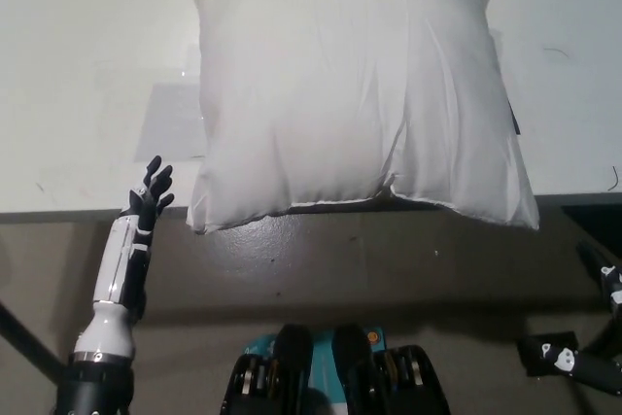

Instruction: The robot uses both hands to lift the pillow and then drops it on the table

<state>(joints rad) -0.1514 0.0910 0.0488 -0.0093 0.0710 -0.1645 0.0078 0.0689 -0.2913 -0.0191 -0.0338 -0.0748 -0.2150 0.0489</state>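
I am reaching toward the white pillow (355, 94), which is lying on the white table (78, 75) with its near edge hanging over the table's front lip, the near right corner drooping furthest. Neither of my hands is touching it.

My left hand (149, 193) is pointing up at the table edge, fingers spread apart and holding nothing; the pillow's near left corner is sitting just beside it, slightly down and to its right. My right hand (604, 284) is hanging low at my far right, well below the drooping right corner, and so little of it is showing that I cannot tell whether its fingers are spread or closed.

To do this step well, I am judging that both hands need to arrive level, one on each side seam, not at the overhanging front edge, because a soft pillow will sag and fold if pinched at one corner. The left hand is needing a short move rightward and forward; the right one is needing a much longer rise and a move inward, so I am thinking of pacing the left to wait for it. Pressing inward from both sides with flat palms should be holding the stuffing evenly for the lift.
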